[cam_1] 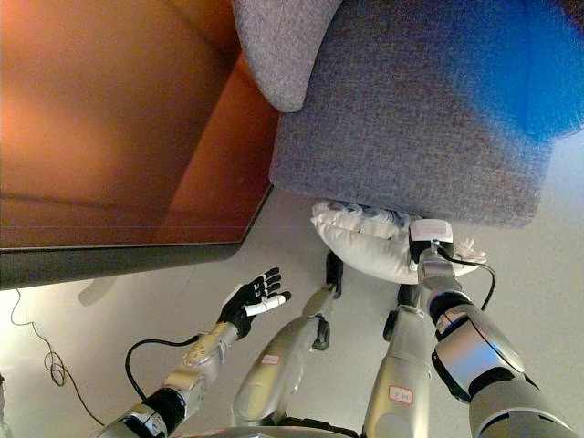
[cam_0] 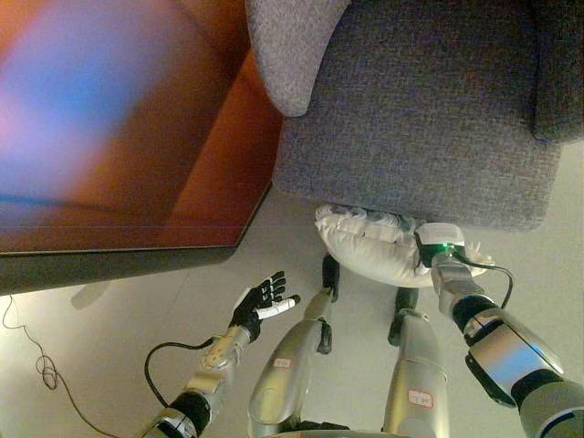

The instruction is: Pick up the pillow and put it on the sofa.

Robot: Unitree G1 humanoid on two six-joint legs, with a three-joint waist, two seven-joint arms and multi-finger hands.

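- A brown wooden table (cam_0: 109, 137) with a dark edge fills the upper left.
- The left hand (cam_0: 260, 301) hovers over the pale floor (cam_0: 109, 347), fingers spread and straight, holding nothing.
- A grey fabric sofa (cam_0: 420, 109) takes the upper right.
- The white, crumpled pillow (cam_0: 365, 246) lies on the floor at the sofa's front edge (partly tucked under it).
- The right hand reaches to the pillow's right end; its fingers are hidden, so I cannot tell their state.

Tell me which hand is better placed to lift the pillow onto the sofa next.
Right. The right arm already reaches into the white pillow at the foot of the grey sofa; its hand is hidden there, so I cannot tell the state of its fingers. The left hand hangs open over bare floor, well apart from the pillow.
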